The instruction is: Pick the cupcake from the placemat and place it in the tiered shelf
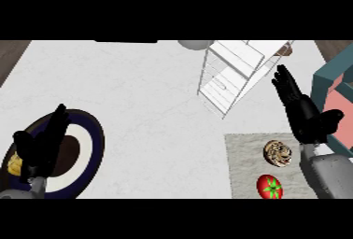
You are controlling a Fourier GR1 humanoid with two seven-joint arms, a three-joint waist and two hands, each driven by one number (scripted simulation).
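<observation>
The cupcake [278, 152], brown and swirled on top, sits on the grey placemat [241, 158] at the lower right. The white wire tiered shelf [231, 74] stands at the back, right of centre. My right hand [303, 114] is open with straight fingers pointing up, raised just right of the cupcake and near the shelf's right side, holding nothing. My left hand [38, 147] is open and resting at the lower left, fingers up, over a round plate.
A red tomato [270, 186] lies on the placemat below the cupcake. A dark blue and white plate [86, 140] with a brown centre sits at the lower left. A teal and pink object [334, 93] lines the right edge.
</observation>
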